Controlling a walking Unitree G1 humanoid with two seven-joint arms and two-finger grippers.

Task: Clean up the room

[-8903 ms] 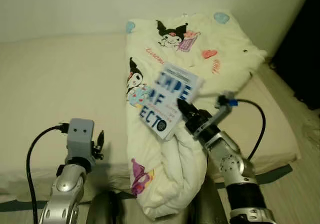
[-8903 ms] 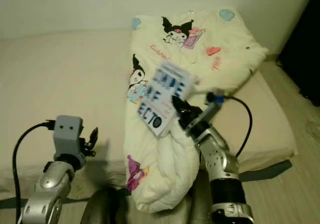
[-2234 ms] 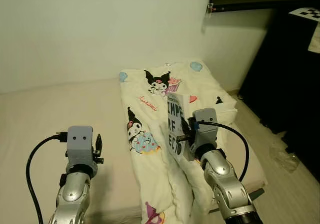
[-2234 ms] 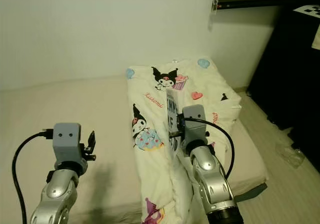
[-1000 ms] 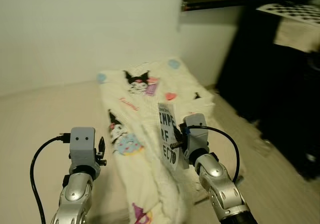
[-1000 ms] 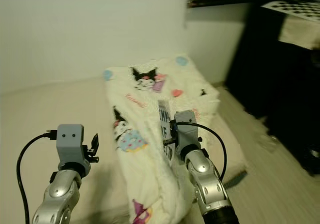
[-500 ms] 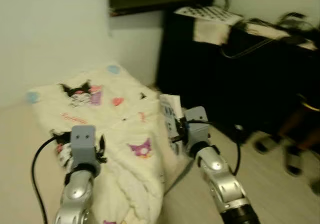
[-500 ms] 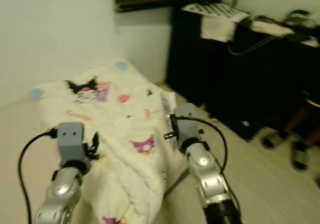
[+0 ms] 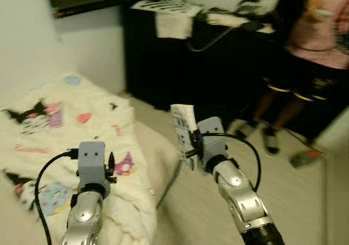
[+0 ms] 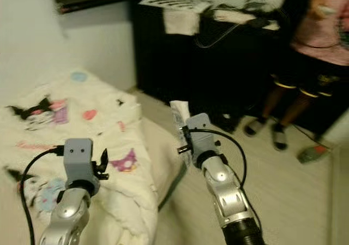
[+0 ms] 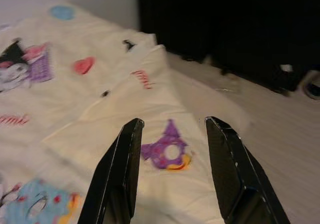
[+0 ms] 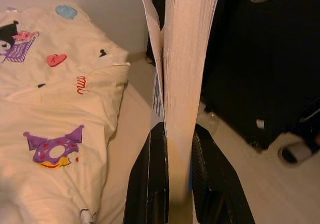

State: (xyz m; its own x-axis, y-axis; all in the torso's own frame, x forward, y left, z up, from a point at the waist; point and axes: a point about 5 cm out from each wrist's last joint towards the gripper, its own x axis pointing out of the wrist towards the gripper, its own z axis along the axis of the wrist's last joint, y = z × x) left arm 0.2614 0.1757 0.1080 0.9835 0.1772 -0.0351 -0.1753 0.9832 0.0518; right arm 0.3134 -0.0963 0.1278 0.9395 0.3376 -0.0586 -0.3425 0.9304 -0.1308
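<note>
Since a second ago we turn off the bed (image 9: pixel 32 125), right pincer (image 12: pixel 172 184) clenched on the book (image 12: pixel 187 84), left pincer (image 11: pixel 172 171) released; keep the book upright toward twelve o'clock, clear of the person (image 9: pixel 311 43).

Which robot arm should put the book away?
Probably the right. Its tool already pinches the book upright, out over the floor toward the dark furniture. The left tool is open with nothing in it, over the blanket.

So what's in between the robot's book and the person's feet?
Just bare pale floor. In the left eye view, nothing lies between the book in the right gripper and the person standing by the dark furniture.
</note>
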